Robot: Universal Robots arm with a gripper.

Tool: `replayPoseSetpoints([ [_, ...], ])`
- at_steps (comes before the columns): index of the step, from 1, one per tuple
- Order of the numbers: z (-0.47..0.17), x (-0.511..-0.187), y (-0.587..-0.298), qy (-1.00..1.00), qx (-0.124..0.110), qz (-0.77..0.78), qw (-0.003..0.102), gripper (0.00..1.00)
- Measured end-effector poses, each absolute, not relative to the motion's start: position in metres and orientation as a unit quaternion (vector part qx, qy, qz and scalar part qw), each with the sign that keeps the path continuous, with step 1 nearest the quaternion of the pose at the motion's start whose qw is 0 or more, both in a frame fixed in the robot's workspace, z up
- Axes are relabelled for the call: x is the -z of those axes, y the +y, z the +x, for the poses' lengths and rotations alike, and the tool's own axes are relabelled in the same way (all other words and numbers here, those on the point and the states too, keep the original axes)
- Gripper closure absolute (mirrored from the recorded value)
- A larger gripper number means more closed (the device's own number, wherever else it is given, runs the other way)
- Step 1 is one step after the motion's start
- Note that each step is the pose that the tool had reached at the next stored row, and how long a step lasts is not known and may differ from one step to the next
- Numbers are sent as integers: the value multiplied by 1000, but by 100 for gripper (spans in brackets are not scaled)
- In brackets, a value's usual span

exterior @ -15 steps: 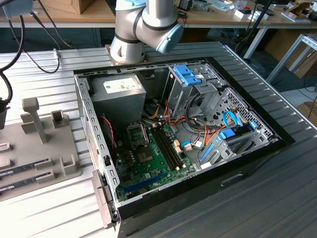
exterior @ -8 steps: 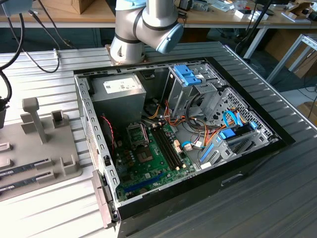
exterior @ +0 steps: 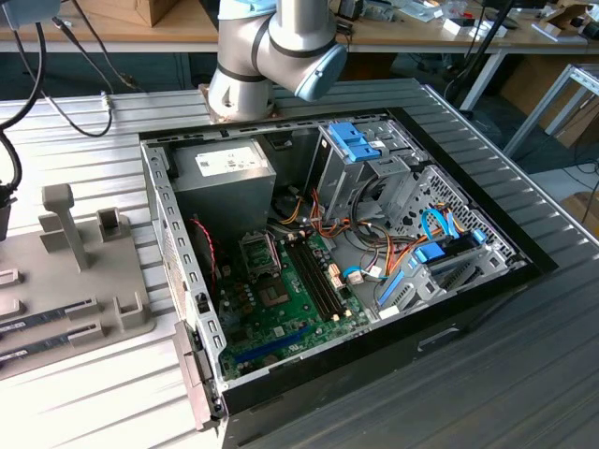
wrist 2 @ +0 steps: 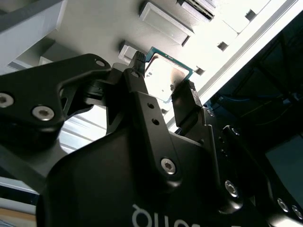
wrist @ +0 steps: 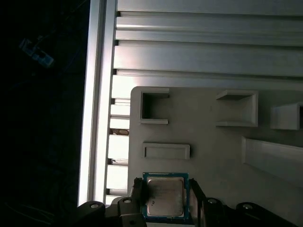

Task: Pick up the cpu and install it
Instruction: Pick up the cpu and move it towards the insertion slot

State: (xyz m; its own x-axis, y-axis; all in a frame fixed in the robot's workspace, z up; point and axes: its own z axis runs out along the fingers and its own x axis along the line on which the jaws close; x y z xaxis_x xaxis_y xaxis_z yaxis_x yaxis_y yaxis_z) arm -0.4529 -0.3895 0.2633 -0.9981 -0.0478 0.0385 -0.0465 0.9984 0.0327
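Plainly green-rimmed, silver-lidded cpu [wrist: 164, 197]

Nothing legible anywhere. White label [exterior: 225, 161] on the power-supply box [exterior: 217, 201], back corner of the PC case [exterior: 170, 234]: print too small. cpu [wrist: 164, 197] lid: faint markings in the first wrist view, unreadable. Gripper [wrist 2: 163, 74] body: white lettering in the second wrist view, cut off, unreadable.

The exterior view looks down from afar onto the computer case [exterior: 168, 224]. Both wrist views look closely past the gripper [wrist: 165, 190], sharing the cpu [wrist: 164, 197].
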Motion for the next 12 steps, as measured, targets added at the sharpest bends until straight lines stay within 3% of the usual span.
replayPoseSetpoints([
  [12, -453, -267, -390, -999, 16, 24, 20, 53],
])
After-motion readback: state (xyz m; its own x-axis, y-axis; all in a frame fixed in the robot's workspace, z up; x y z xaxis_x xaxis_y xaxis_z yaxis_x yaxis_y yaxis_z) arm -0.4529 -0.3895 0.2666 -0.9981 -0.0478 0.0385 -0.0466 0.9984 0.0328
